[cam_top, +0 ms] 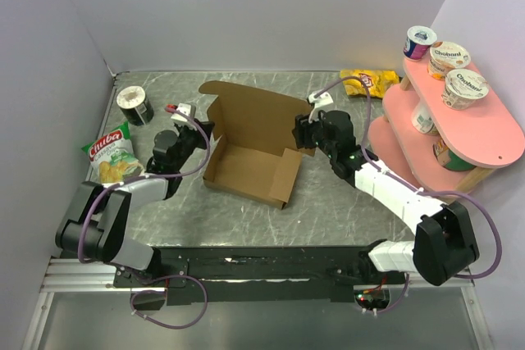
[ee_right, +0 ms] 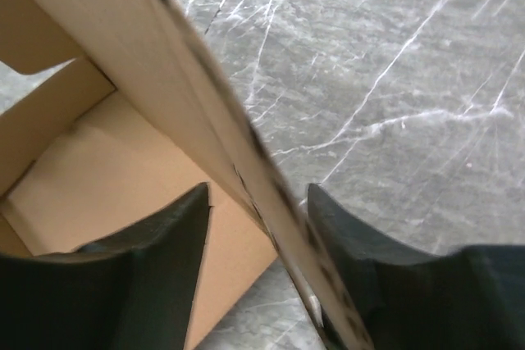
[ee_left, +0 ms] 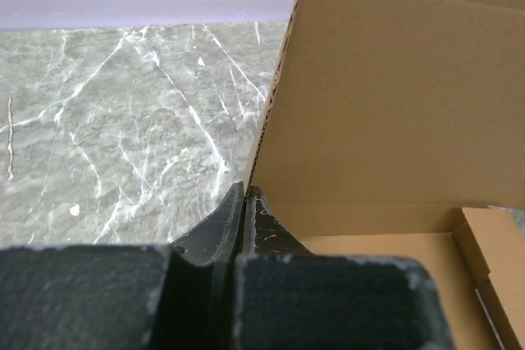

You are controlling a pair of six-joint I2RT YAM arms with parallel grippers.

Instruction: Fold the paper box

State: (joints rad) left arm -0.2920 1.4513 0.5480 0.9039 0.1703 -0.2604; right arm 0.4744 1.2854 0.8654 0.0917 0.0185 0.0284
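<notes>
Since the tall back panel of the paper box (cam_top: pixel 250 171) is already raised, the step in hand is judged to be steadying it upright while the remaining flaps are closed; the box is set at the middle of the table (cam_top: pixel 328 211), between the two arms. At the near left, the left end effector (ee_left: pixel 246 202) is seen pressed shut, with the raw left edge of the tall back panel running down into its tips, so that panel appears to be pinched; at the near right, the right end effector (ee_right: pixel 258 196) is spread apart, its fingers straddling the right end of the same panel without clamping it.

For the step to be done well, the right end of the panel should be gripped low, near its crease; the panel should be set square to the floor of the box, lest the thin board be bowed or a crease torn.

Plain brown corrugated card is shown, matt and unprinted, with fluted cut edges and a curved-edged lid flap at the far side; the table is smooth grey stone, veined in white. Farther off, a chip bag (cam_top: pixel 111 153), a yellow packet (cam_top: pixel 369 81) and a pink shelf (cam_top: pixel 484 133) of yoghurt pots (cam_top: pixel 465 88) are placed well apart from the work.
</notes>
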